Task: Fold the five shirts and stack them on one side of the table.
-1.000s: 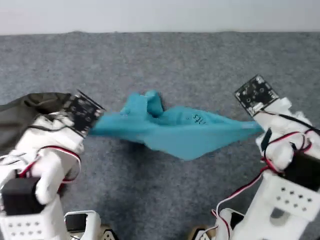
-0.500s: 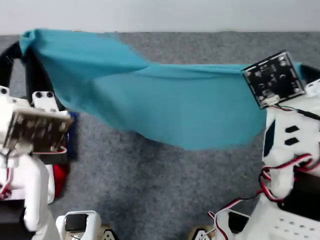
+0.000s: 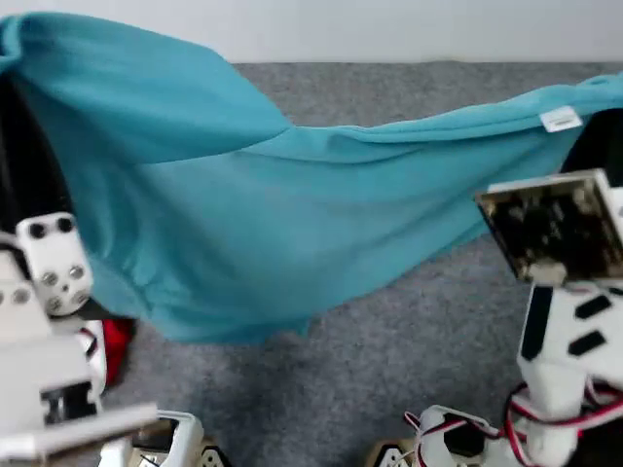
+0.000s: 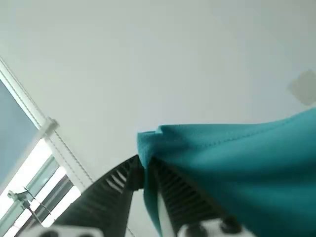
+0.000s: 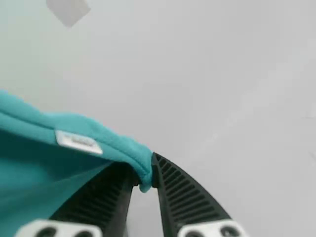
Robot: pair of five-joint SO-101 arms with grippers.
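Hanging spread high above the grey felt tabletop: 1 teal knit shirt, not yet folded. Progress, as judged: early, with folding and stacking of the 5 shirts apparently left to do. Left gripper fingers pinch 1 shirt corner. Right gripper fingers clamp the opposite edge, above the tabletop.

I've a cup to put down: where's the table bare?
Bare table: nearer than the hanging teal shirt, between left arm and right arm; a strip by the wall. Crowded around the red thing beside the left arm.
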